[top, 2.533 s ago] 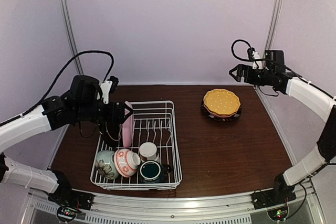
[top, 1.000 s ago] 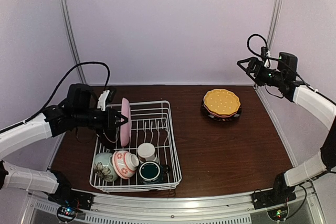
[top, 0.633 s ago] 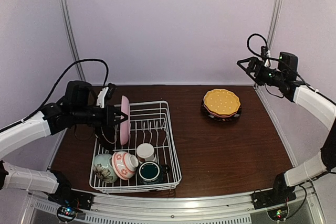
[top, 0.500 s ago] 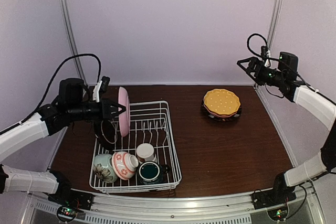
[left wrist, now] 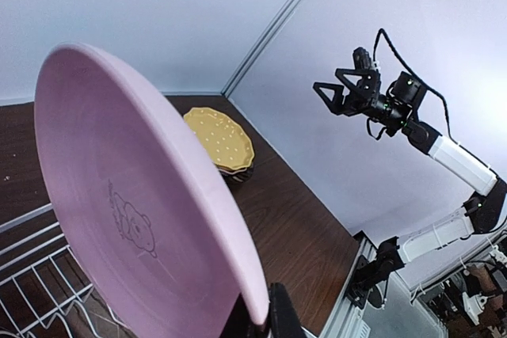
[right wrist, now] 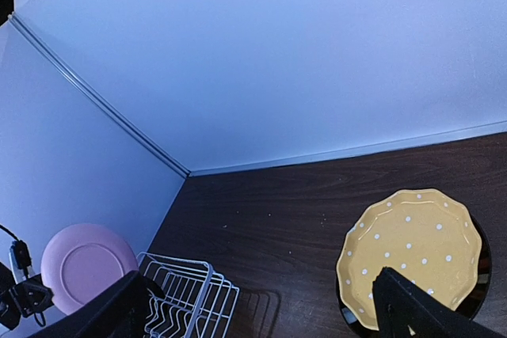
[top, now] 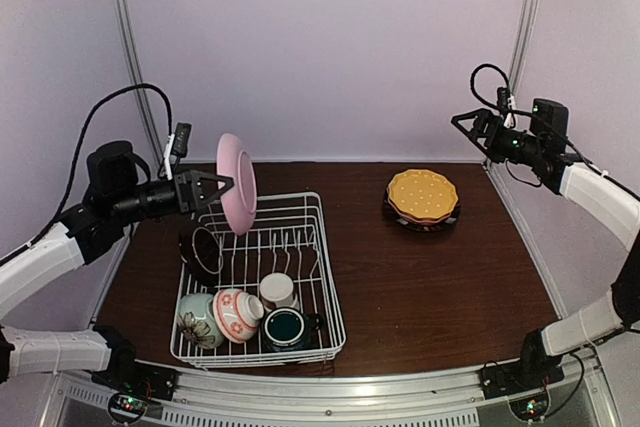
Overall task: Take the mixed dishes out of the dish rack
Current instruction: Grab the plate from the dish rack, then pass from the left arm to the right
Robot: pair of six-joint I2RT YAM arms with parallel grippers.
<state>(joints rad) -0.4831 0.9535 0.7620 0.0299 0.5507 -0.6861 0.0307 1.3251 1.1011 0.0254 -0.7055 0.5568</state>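
Observation:
My left gripper [top: 222, 185] [left wrist: 265, 318] is shut on the rim of a pink plate [top: 237, 182] [left wrist: 135, 219], holding it upright in the air above the back left corner of the white wire dish rack [top: 336, 292]. In the rack sit a dark bowl [top: 202, 250], a pale-green floral bowl [top: 200, 314], a pink-white bowl [top: 240, 310], a small white cup [top: 282, 289] and a teal mug [top: 287, 327]. My right gripper [top: 462, 122] [right wrist: 257, 279] hangs open and holds nothing, high at the back right.
A yellow polka-dot plate [top: 423, 195] [right wrist: 412, 251] tops a small stack of dishes on the brown table at the back right. Pale walls and metal frame posts close in the back and sides. The rack [right wrist: 190, 294] stands front left.
My left gripper has lifted the pink plate up out of the rack's tines. The right arm has stayed still over the last second.

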